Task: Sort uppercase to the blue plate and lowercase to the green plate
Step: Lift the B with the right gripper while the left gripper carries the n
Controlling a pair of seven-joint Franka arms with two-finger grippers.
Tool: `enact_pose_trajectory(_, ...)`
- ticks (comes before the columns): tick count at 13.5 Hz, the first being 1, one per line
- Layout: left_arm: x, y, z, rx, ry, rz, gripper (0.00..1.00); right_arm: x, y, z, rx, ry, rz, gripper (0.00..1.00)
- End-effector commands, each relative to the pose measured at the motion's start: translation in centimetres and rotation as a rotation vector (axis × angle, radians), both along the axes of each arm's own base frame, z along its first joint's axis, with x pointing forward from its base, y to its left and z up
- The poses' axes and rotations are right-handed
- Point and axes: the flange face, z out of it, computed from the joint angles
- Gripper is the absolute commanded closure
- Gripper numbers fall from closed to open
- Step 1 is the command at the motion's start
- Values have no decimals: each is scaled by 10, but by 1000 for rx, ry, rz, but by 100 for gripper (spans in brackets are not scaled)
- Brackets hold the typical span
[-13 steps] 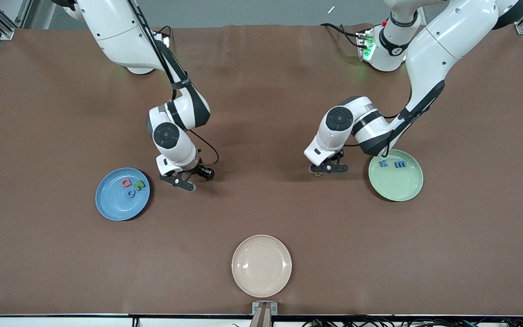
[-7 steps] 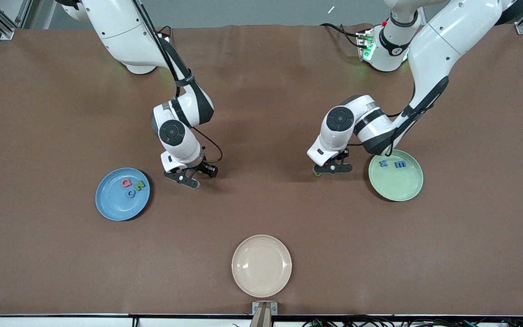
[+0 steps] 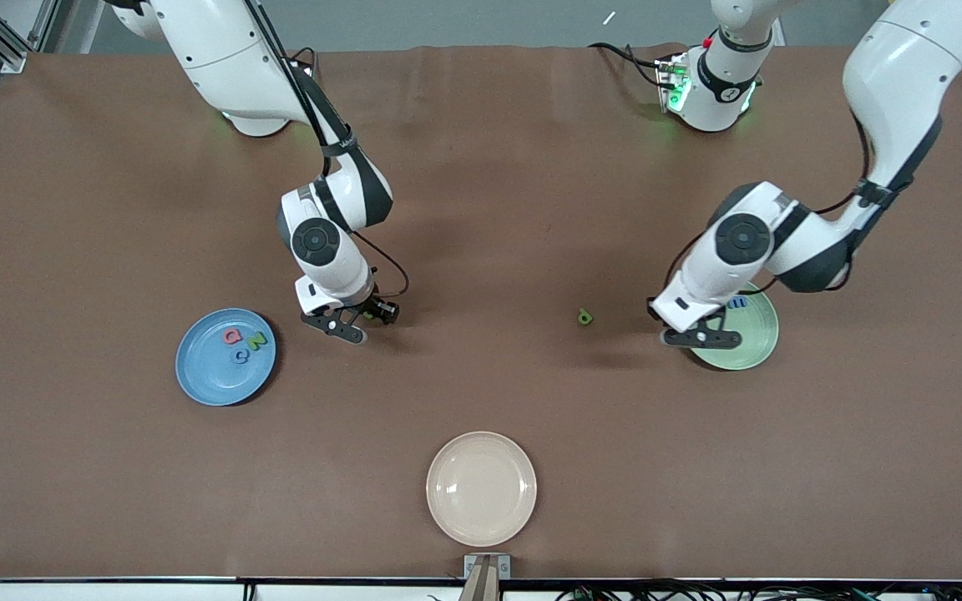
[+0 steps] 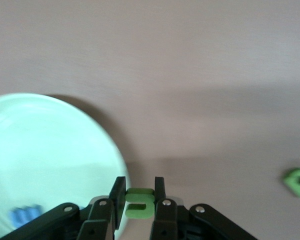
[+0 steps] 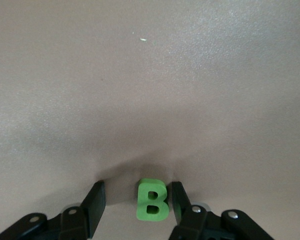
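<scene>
Three plates on the brown counter (image 3: 481, 167). The cream plate (image 3: 481, 488) sits bare, nearest the front camera. Toward the right arm's end, the blue plate (image 3: 225, 356) carries three capitals (image 3: 240, 342). Toward the left arm's end, the green plate (image 3: 746, 342) holds two blue lowercase letters (image 3: 736, 302), and the left gripper (image 4: 139, 192) is over its rim, fingers clenched on a green letter (image 4: 139, 203). Beside that plate, one green p (image 3: 584, 316) lies loose. The right gripper (image 5: 137, 196) hovers near the blue plate, fingers parted around a green B (image 5: 152, 200).
</scene>
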Motion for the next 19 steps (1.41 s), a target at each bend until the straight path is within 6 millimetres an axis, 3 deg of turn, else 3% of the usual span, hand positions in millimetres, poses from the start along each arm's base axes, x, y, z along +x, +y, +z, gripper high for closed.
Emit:
enact_pose_trajectory(1, 3, 41, 6, 17, 0, -47, 90, -18, -2, -6, -15, 22, -13, 51)
enact_pose_trajectory(2, 4, 60, 3, 27, 3, -59, 90, -18, -2, -6, -16, 24, -12, 63)
enact_pose_trajectory(4, 4, 96, -6, 31, 16, -68, 90, -17, -4, -6, -16, 25, -16, 96)
enact_pose_trajectory(7, 4, 115, -17, 34, 26, -94, 90, -11, -7, 0, -12, 20, -23, 100)
enact_pose_trajectory(9, 3, 128, -30, 45, 27, -110, 90, 2, -10, 22, -2, 10, -23, 100)
enact_pose_trajectory(11, 5, 127, -36, 33, 21, -114, 89, 26, -26, 48, -7, 39, -18, 100)
enact_pose_trajectory(12, 6, 130, -38, 33, 22, -112, 89, 42, -40, 62, -6, 55, 15, 100)
enact_pose_trajectory(15, 9, 131, -47, 37, 15, -131, 89, 91, -115, 92, 10, 88, 98, 100)
enact_pose_trajectory(17, 9, 133, -49, 39, 18, -131, 87, 105, -171, 90, 21, 81, 169, 100)
enact_pose_trajectory(19, 8, 131, -50, 37, 19, -136, 81, 114, -210, 81, 26, 68, 210, 100)
